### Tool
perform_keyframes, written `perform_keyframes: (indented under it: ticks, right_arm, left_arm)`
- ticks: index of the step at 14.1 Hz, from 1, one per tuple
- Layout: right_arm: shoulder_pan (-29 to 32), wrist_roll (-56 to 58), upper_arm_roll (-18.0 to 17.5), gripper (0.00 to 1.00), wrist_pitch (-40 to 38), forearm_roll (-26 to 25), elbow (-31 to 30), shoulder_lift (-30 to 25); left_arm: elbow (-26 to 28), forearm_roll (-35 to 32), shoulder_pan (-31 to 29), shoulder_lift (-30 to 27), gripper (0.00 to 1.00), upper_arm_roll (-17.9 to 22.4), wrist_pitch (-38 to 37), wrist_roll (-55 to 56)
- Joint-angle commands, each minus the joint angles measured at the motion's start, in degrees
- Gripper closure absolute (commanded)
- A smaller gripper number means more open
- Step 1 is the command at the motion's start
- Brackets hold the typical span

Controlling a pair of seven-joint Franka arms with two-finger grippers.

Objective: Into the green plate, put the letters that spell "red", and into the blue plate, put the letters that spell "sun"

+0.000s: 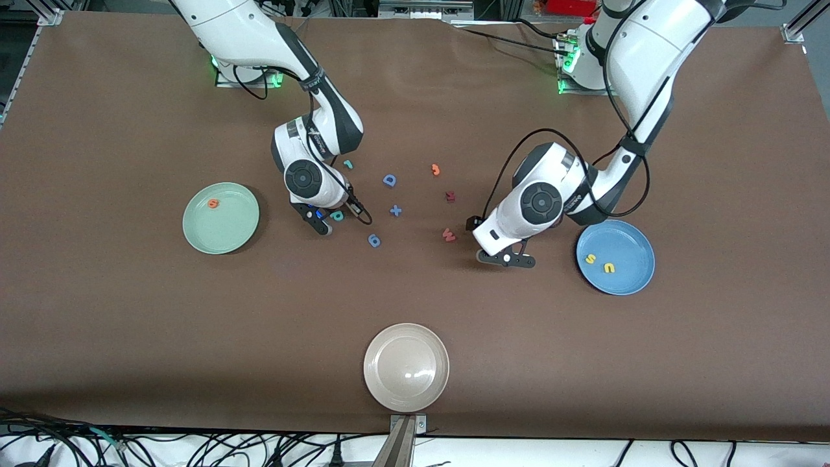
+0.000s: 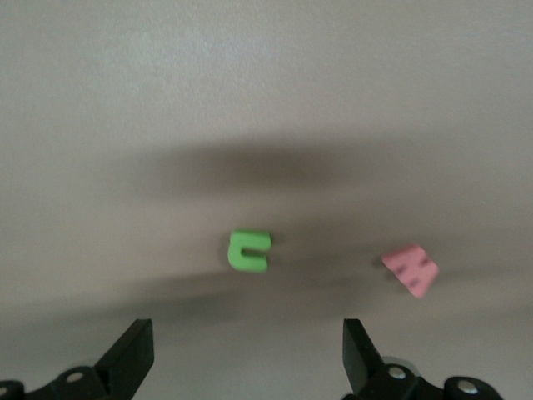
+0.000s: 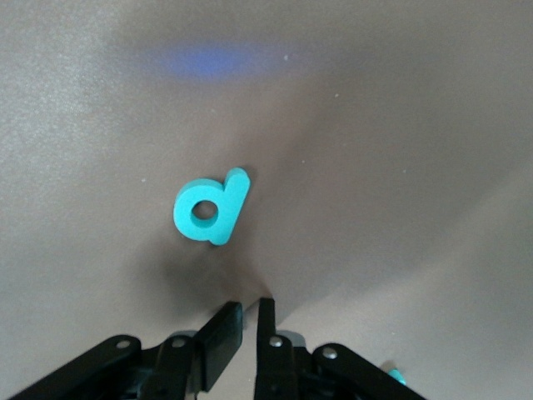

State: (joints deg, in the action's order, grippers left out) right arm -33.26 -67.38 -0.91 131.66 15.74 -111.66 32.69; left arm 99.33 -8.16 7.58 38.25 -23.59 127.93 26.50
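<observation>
The green plate (image 1: 241, 224) holds the orange "e" (image 1: 213, 203). In the blue plate (image 1: 632, 250) lie the yellow "s" (image 1: 590, 258) and "u" (image 1: 609, 267). The teal "d" (image 1: 337, 215) (image 3: 211, 208) lies flat on the table just ahead of my right gripper (image 1: 322, 227) (image 3: 250, 310), whose fingers are nearly together with nothing between them. The teal "r" (image 1: 348, 164) lies farther from the front camera. My left gripper (image 1: 507, 259) (image 2: 247, 354) is open low over the table, with the green "n" (image 2: 249, 250) ahead of its fingertips. The arm hides the "n" in the front view.
Loose letters lie between the arms: a blue D (image 1: 389, 180), a blue plus (image 1: 395, 210), a blue piece (image 1: 374, 240), an orange hooked piece (image 1: 436, 170), a dark red letter (image 1: 450, 196) and a red W (image 1: 448, 235) (image 2: 410, 268). A beige plate (image 1: 406, 367) sits near the front edge.
</observation>
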Motion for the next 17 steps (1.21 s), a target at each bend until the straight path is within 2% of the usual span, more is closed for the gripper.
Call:
perform_keyframes:
  ticks: [1, 3, 5, 8, 10, 13, 14, 15, 17]
  right_arm:
    - [-0.67, -0.29, -0.15, 0.86, 2.81, 1.05, -0.14, 1.42]
    - [-0.67, -0.29, -0.15, 1.00, 2.81, 1.05, -0.05, 1.42]
    - [-0.58, -0.29, -0.15, 1.00, 2.81, 0.96, -0.05, 1.42]
    - [-0.58, -0.12, -0.06, 1.00, 2.37, 0.96, 0.04, 1.15]
    - [-0.32, 0.15, 0.73, 1.00, 2.11, 0.96, 0.21, 0.28]
    - [-0.32, -3.52, 2.48, 1.00, 2.28, 1.05, 0.65, -0.87]
    - [-0.32, -4.24, 3.62, 1.00, 2.28, 1.05, 0.83, -1.22]
    - [-0.32, -4.25, 4.50, 1.00, 2.20, 1.05, 0.74, -1.92]
    - [-0.32, -3.64, 5.21, 1.00, 1.24, 0.96, 0.74, -3.93]
  left_arm:
    - [0.25, -3.27, 0.15, 1.12, 0.00, 0.30, 3.54, 3.02]
    - [0.25, -3.36, 0.68, 1.91, 0.00, 0.39, 5.22, 3.65]
    - [0.34, -3.53, 0.77, 2.44, 0.00, 0.48, 5.31, 3.65]
    - [1.65, -8.18, 0.86, 2.44, 0.02, 0.48, 5.31, 5.13]
    - [1.65, -8.89, 1.38, 2.70, 0.04, 0.39, 5.40, 7.33]
    - [1.57, -10.56, 1.91, 3.14, 0.18, 0.48, 5.66, 7.96]
    - [1.65, -10.56, 1.74, 3.14, 0.32, 0.48, 6.44, 7.96]
    - [1.65, -10.56, 1.74, 3.23, 0.37, 0.48, 7.06, 7.96]
    - [1.65, -10.65, 1.48, 3.49, 0.36, 0.57, 9.34, 7.96]
